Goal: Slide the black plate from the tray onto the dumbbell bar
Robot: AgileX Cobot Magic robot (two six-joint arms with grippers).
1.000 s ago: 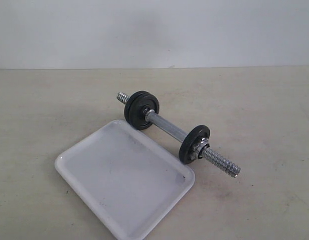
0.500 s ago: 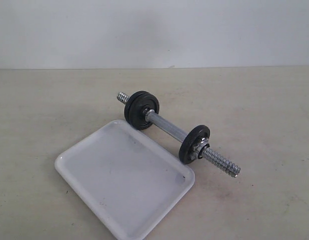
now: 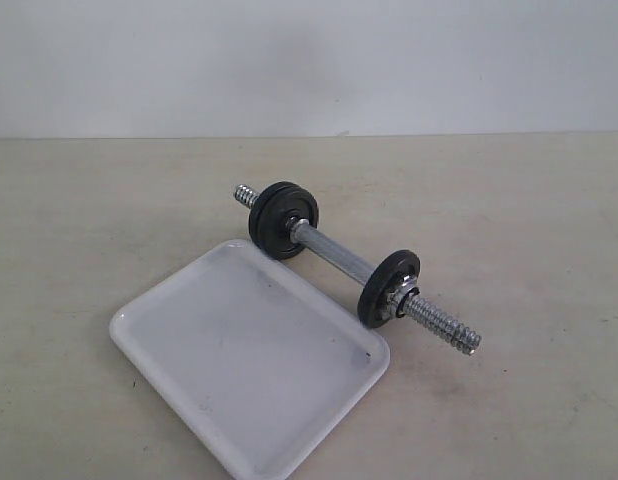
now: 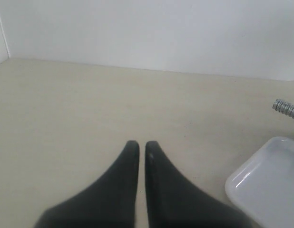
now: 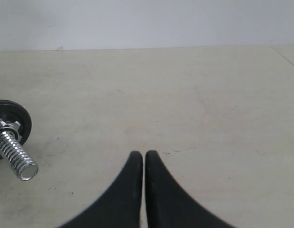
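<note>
1. The dumbbell bar (image 3: 334, 252) lies flat on the pale tabletop (image 3: 509, 220). It runs slantwise from the far left to the near right, and both coarse threaded ends stick out past the weights.
2. At its far end sits a pair of black plates (image 3: 281, 220), pressed face to face and standing on edge with the rod through their centre holes.
3. Towards the near end a single black plate (image 3: 387, 288) is threaded on the same way. A silver nut (image 3: 394, 300) is snug against its outer face, with bare thread beyond it.
4. Every black plate I can see is on the bar. They look alike, so I cannot tell which one is the task's.
5. The tray (image 3: 239, 350) rests on the tabletop in front of the bar, turned at an angle. Its long far rim is just beside the rod, and its right corner is close under the single plate.
6. The left gripper (image 4: 142, 145) hangs over bare tabletop with its dark jaws together and nothing between them. A corner of the tray and the tip of one threaded end show off to one side.
7. The right gripper (image 5: 144, 154) also has its jaws together on nothing. It is above the tabletop, near the bar's nut end but apart from it.
</note>
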